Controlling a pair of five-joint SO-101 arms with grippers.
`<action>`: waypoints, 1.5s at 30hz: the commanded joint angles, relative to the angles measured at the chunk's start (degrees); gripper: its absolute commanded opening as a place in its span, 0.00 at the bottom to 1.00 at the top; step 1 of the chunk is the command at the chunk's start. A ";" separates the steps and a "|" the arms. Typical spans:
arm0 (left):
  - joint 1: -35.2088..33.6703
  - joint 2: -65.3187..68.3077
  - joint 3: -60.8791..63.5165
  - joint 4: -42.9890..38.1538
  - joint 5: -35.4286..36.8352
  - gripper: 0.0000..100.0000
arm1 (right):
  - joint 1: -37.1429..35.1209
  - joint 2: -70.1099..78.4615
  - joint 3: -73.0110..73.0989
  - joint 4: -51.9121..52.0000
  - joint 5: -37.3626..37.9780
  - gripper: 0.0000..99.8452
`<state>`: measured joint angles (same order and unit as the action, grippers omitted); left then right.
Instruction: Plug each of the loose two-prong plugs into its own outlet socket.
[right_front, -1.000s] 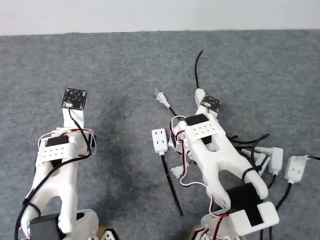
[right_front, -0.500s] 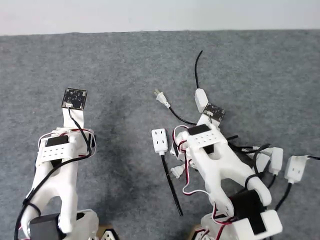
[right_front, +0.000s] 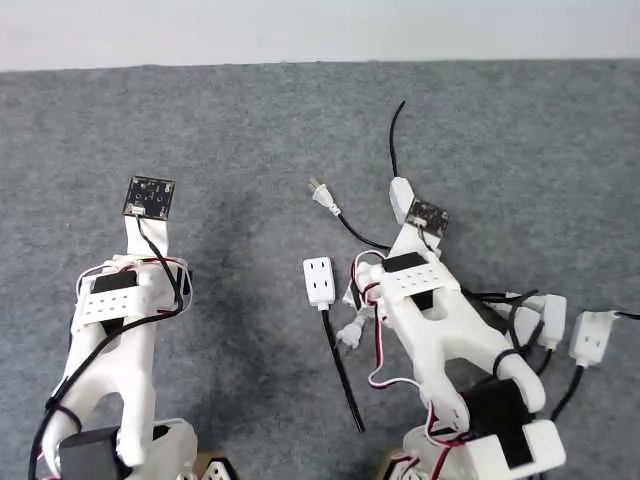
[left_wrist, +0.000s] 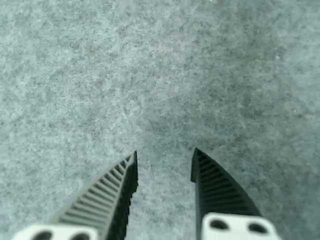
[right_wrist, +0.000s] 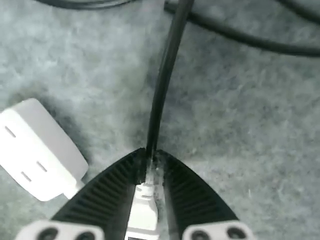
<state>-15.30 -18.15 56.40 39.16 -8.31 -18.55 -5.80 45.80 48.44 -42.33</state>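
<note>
While right gripper (right_wrist: 150, 152) pinches a white plug (right_wrist: 143, 210) btwn its jaws, black cord (right_wrist: 162, 85) running out past the tips, white outlet socket (right_wrist: 37, 150) lies just beside. Left gripper (left_wrist: 162, 167): jaws spread over carpet (left_wrist: 150, 75). High view adds second plug (right_front: 321, 195), loose, beyond the socket.

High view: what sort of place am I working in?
Probably a robot test bench, not a home: grey felt mat over the table, bare white wall behind, a corded outlet and plug lying loose.
</note>
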 joint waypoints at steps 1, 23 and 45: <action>-0.18 -0.26 -1.36 -1.23 -0.62 0.17 | 1.89 -0.22 -0.35 -0.75 1.05 0.02; -0.18 -0.26 -1.36 -1.23 -0.62 0.17 | 7.08 -0.75 -7.38 8.92 61.27 0.01; -0.18 -0.26 -1.27 -1.23 -0.62 0.17 | 8.92 -7.52 -8.26 21.23 56.44 0.06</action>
<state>-15.30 -18.15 56.40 39.16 -8.31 -10.20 -10.90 35.69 72.70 18.42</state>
